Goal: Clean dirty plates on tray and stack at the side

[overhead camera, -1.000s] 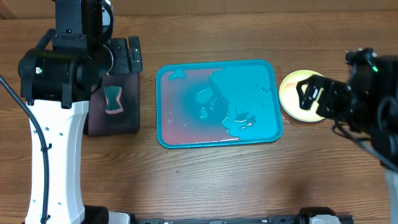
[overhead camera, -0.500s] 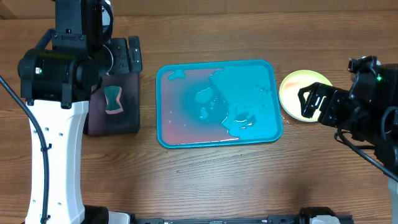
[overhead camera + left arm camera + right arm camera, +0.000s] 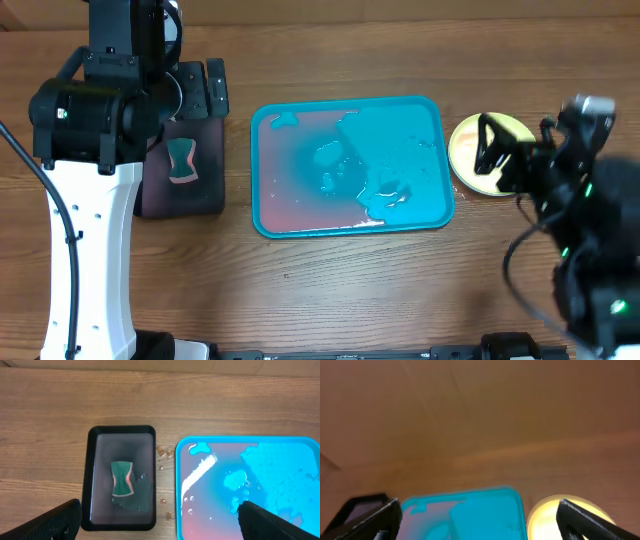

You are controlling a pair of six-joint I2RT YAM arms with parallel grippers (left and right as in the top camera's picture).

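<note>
Overhead: the turquoise tray (image 3: 300,215), wet with pink-tinted water, sits mid-table. A pale yellow plate (image 3: 466,142) lies on the wood just beside it at 3 o'clock. The right gripper (image 3: 497,158) hangs over the plate's 3 o'clock half, jaws spread. The left arm (image 3: 95,115) stands over a black tray (image 3: 160,200) at the turquoise tray's 9 o'clock.

Left wrist: the left gripper (image 3: 159,506) is spread wide and holds nothing. A stained green sponge (image 3: 121,479) in the black tray is at 8 o'clock, the turquoise tray at 4 o'clock.

Right wrist, blurred: fingers parted and empty. The plate shows at 4 o'clock, the tray at 6.
</note>
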